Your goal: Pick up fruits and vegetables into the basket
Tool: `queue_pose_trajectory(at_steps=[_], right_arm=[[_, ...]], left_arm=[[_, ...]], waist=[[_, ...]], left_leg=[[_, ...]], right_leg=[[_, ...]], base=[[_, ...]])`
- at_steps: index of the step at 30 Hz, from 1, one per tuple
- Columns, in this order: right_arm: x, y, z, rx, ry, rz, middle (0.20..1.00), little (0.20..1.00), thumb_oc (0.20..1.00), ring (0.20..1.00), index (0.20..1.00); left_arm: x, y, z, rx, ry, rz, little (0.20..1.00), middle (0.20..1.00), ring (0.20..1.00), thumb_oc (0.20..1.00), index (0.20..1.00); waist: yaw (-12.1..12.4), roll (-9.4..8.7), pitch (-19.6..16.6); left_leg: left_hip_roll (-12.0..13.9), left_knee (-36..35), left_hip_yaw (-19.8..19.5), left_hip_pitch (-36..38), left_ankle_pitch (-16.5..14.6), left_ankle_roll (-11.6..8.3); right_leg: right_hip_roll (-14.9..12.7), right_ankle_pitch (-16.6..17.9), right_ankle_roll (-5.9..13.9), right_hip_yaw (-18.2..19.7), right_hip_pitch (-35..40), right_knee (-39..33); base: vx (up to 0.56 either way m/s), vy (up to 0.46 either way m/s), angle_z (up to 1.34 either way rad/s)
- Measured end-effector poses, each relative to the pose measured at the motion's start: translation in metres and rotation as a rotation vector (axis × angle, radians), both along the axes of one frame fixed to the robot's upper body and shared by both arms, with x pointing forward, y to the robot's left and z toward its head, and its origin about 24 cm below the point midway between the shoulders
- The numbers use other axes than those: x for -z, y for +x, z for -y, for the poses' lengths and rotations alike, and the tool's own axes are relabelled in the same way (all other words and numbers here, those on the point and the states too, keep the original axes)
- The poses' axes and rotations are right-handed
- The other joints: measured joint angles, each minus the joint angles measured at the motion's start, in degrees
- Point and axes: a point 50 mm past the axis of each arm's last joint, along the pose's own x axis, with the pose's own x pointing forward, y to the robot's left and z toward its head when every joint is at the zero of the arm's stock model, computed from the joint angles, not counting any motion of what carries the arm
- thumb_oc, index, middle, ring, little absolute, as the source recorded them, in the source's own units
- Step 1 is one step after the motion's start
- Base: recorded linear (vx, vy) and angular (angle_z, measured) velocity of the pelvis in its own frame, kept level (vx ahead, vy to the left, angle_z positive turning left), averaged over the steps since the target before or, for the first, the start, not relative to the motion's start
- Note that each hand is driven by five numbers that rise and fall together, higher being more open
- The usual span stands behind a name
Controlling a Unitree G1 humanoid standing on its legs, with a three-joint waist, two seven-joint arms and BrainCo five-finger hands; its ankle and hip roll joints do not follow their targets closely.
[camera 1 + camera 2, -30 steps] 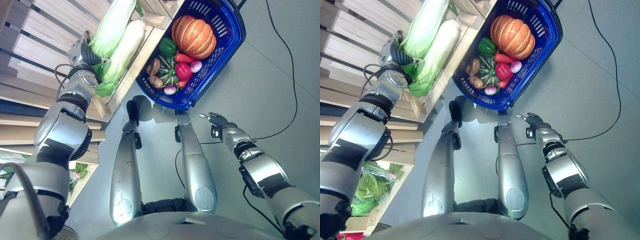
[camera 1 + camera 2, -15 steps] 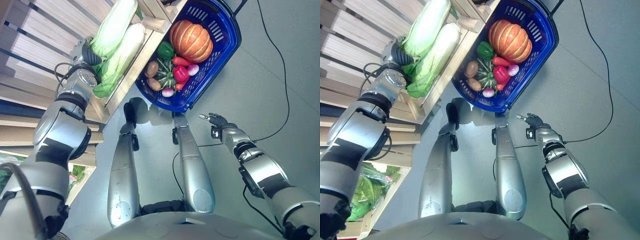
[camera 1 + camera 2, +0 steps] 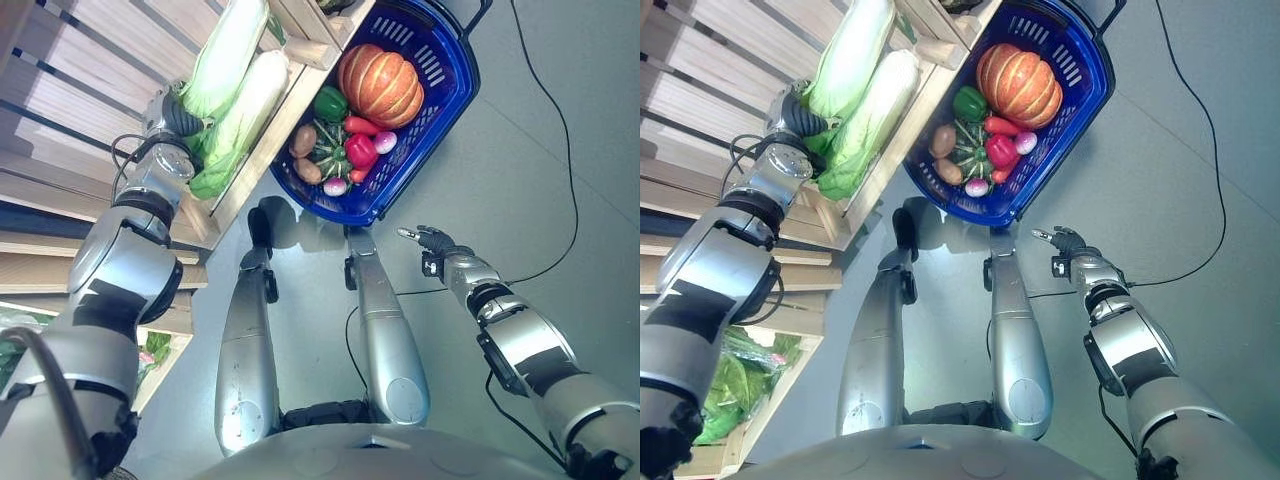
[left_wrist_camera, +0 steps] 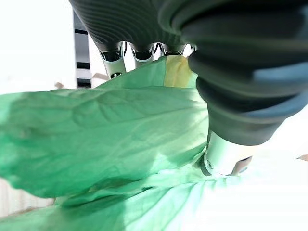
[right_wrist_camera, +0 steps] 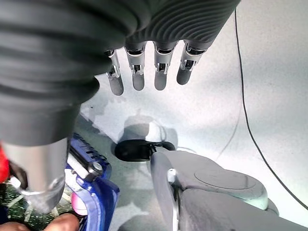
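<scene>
The left hand point(image 3: 172, 112) reaches up into the slatted wooden shelf crate point(image 3: 300, 45) and sits at the leafy end of the long pale-green napa cabbage point(image 3: 225, 55). In its wrist view the fingers point(image 4: 114, 55) run over the top of the crinkled green leaves and the thumb sits low against them, so the hand looks wrapped round that end; I judge it a grasp on the leafy end, taken there because that is the end nearest the arm. A second long pale cabbage point(image 3: 245, 105) lies alongside it, touching, in the same crate, which is likely why the hand comes in from the end rather than from the side.

The right hand point(image 3: 432, 240) hangs low over the grey floor point(image 3: 560, 130), well apart from the produce, its fingers point(image 5: 137, 72) straight and relaxed, holding nothing; it appears idle, kept clear of the basket's mouth.

The blue plastic shopping basket point(image 3: 455, 75) stands on the floor just beside the crate's edge, near enough for a short carry. It already holds a ribbed orange pumpkin point(image 3: 381, 86), a green bell pepper point(image 3: 331, 102), a dark striped squash point(image 3: 329, 155), a red pepper point(image 3: 360, 149), a brown potato point(image 3: 303, 140) and small pink-white radishes point(image 3: 384, 141). The cabbage is not yet in it; being long, it will probably have to lie across the heap
</scene>
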Motion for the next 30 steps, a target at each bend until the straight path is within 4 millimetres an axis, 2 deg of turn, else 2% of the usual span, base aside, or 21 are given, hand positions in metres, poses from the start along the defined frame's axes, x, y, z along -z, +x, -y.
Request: queue_pose_trajectory(at_steps=[6, 9, 19, 21, 27, 30], right_arm=[[-0.007, 0.004, 0.005, 0.064, 0.042, 0.066, 1.000, 1.000, 1.000, 1.000, 1.000], [-0.017, 0.009, 0.012, 0.103, 0.064, 0.144, 1.000, 1.000, 1.000, 1.000, 1.000], [-0.064, 0.031, 0.004, 0.194, 0.183, 0.486, 1.000, 1.000, 1.000, 1.000, 1.000], [-0.081, 0.035, 0.002, 0.231, 0.212, 0.594, 1.000, 1.000, 1.000, 1.000, 1.000], [-0.107, 0.039, 0.000, 0.277, 0.262, 0.750, 1.000, 1.000, 1.000, 1.000, 1.000], [-0.123, 0.036, -0.007, 0.254, 0.305, 0.846, 1.000, 1.000, 1.000, 1.000, 1.000]], left_arm=[[0.011, -0.005, -0.002, 0.025, -0.138, 0.067, 0.200, 0.200, 0.200, 0.200, 0.200], [0.014, -0.007, 0.000, 0.044, -0.181, 0.098, 0.200, 0.200, 0.200, 0.200, 0.200], [0.019, -0.016, 0.011, 0.079, -0.264, 0.234, 0.200, 0.200, 0.200, 0.200, 0.200], [0.017, -0.019, 0.015, 0.093, -0.280, 0.287, 0.200, 0.200, 0.200, 0.200, 0.200], [0.018, -0.027, 0.018, 0.081, -0.294, 0.372, 0.200, 0.200, 0.200, 0.200, 0.200], [0.013, -0.031, 0.023, 0.097, -0.221, 0.435, 0.200, 0.200, 0.200, 0.200, 0.200]], waist=[[0.56, 0.05, 0.03], [0.94, 0.09, 0.06], [2.29, 0.45, 0.45], [2.49, 0.62, 1.20], [2.91, 1.03, 1.77], [2.89, 1.05, 1.83]], left_leg=[[0.04, -0.01, -0.01, 0.02, 0.01, -0.02], [0.05, -0.09, -0.12, 0.03, 0.06, 0.00], [0.10, -0.54, -0.99, -0.44, 0.17, -0.18], [0.00, -1.25, -1.25, -0.41, 0.52, -0.46], [-0.04, -2.23, -1.69, -0.43, 1.00, -0.22], [-0.04, -2.66, -1.82, -0.44, 1.09, -0.32]], right_leg=[[0.02, -0.10, -0.16, -0.02, 0.01, 0.04], [0.01, -0.11, -0.18, -0.14, 0.07, 0.04], [-0.02, -0.20, -0.21, -1.09, 0.04, -0.30], [-0.14, -0.17, -0.28, -1.34, 0.05, -0.58], [-0.09, -0.13, -0.26, -1.61, -0.08, -0.96], [-0.08, -0.19, -0.34, -1.77, -0.28, -0.97]], base=[[0.00, -0.034, 0.00], [0.01, -0.060, 0.02], [-0.01, -0.036, 0.03], [-0.01, -0.010, 0.07], [0.00, -0.002, 0.01], [0.00, 0.000, 0.00]])
